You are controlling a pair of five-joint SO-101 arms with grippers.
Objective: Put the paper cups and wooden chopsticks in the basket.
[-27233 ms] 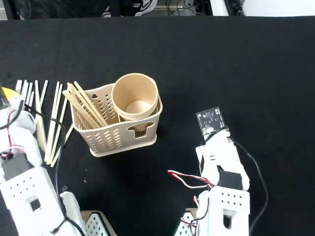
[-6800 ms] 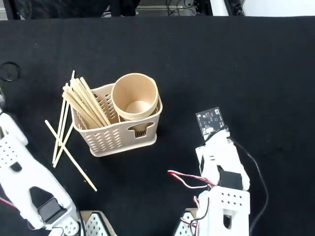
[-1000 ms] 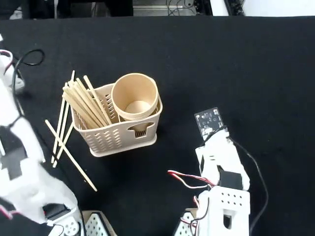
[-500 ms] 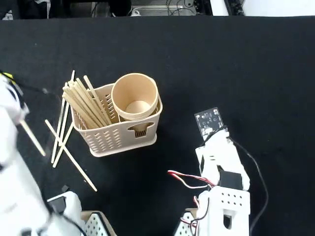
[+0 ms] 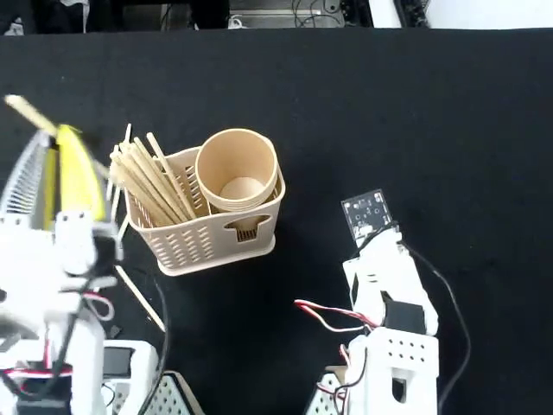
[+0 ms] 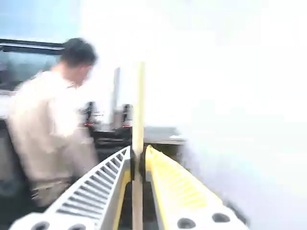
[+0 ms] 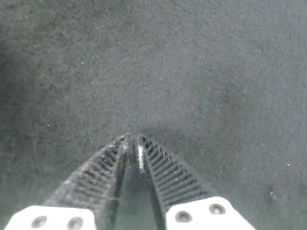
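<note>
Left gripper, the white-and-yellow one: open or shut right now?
Shut. The left gripper clamps a thin wooden chopstick; in its wrist view both jaws press against the stick's sides.

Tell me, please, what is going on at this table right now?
The left gripper is shut on one wooden chopstick and holds it to the left of the basket. The basket has the nested paper cups in one compartment and a bundle of chopsticks in the other. At least one loose chopstick lies on the table. The right gripper is shut on nothing.
</note>
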